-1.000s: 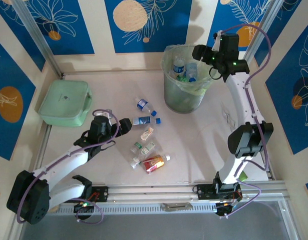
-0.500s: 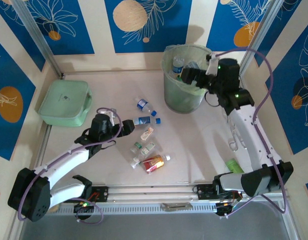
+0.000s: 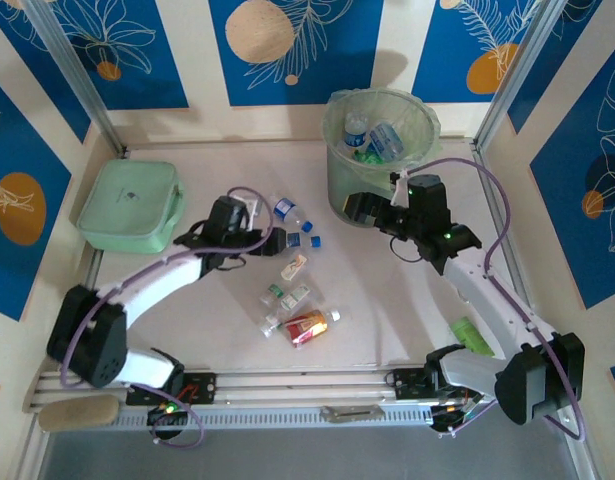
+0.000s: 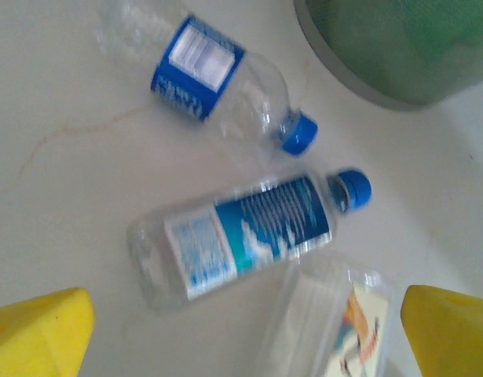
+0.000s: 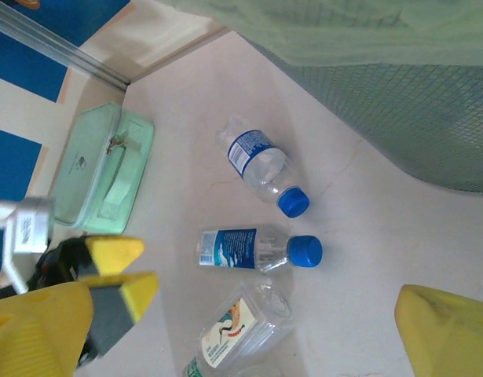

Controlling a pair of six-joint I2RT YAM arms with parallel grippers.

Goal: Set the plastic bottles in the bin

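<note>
Several plastic bottles lie mid-table: a clear blue-labelled one, another with a blue cap, a square clear one, a smaller one and a red-orange one. A green bottle lies at the right. The bin holds more bottles. My left gripper is open just short of the blue-capped bottle. My right gripper hangs open and empty in front of the bin.
A flat mint-green case sits at the back left. The left gripper's yellow fingers appear in the right wrist view, close to the bottles. Blue patterned walls close in the table on three sides.
The right gripper has come away from the bin's rim, come down in front of the bin and opened wider. The left arm has reached forward and right toward the blue-capped bottle.
</note>
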